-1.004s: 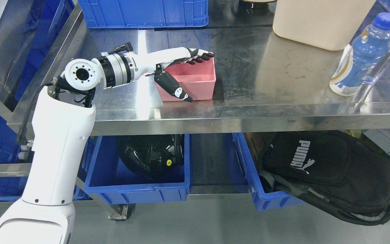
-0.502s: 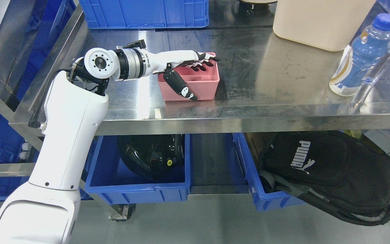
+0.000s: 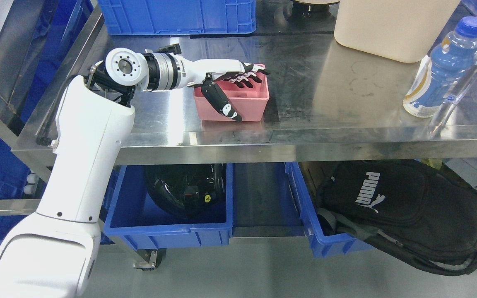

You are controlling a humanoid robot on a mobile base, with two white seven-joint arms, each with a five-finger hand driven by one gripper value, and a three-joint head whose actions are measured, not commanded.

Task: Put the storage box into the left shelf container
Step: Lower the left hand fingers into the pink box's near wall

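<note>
left hand [image 3: 226,85] open over pink storage box [image 3: 246,103] on scuffed steel shelf [image 3: 325,103] (blue bins [image 3: 168,229] beneath).

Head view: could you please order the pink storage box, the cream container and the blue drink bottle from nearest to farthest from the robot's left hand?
1. Pink storage box: under the left hand, fingers over its far rim, thumb down its near left side.
2. Cream container: back of the steel table, right of the hand.
3. Blue drink bottle: far right of the table.
</note>
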